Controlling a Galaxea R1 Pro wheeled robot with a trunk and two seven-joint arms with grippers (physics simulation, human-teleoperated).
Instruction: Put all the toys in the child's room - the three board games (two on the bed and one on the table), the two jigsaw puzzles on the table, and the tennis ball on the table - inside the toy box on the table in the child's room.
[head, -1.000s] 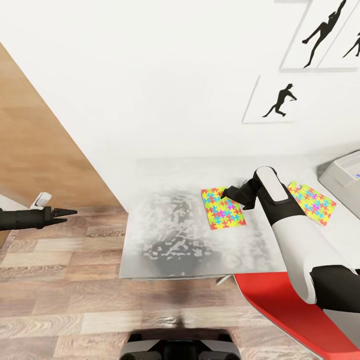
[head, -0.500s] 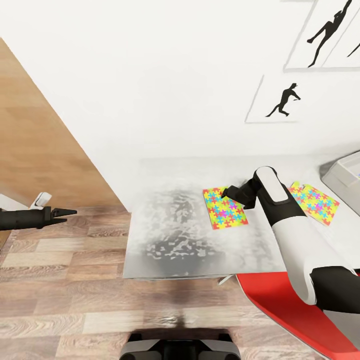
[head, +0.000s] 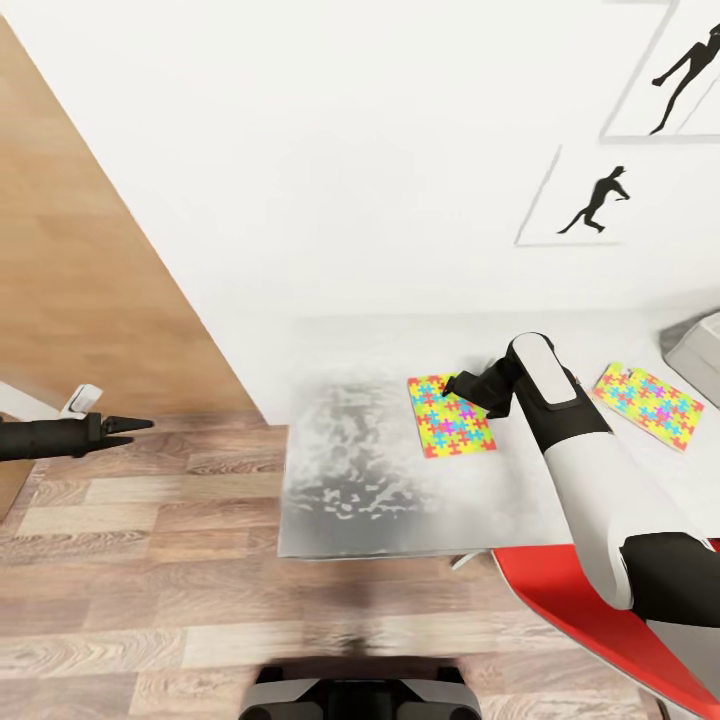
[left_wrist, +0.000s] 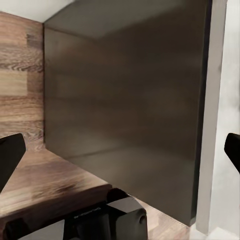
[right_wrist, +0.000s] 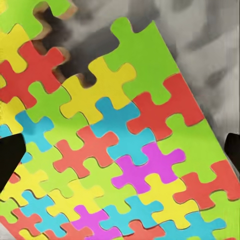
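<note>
Head view, R end effector (head: 452, 384) holding jigsaw puzzle (head: 450, 417)

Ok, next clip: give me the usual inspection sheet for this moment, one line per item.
Surface: mottled grey table against a white wall.
Job's things: nearer jigsaw puzzle held above it; second jigsaw puzzle further right; toy box corner at the frame edge.
Clutter: nothing seen.
Grippers: right gripper holding the nearer puzzle; left gripper open, off the table above the floor.
Cables: nothing seen.
Surroundings: wood-plank floor, red chair, silhouette pictures.
</note>
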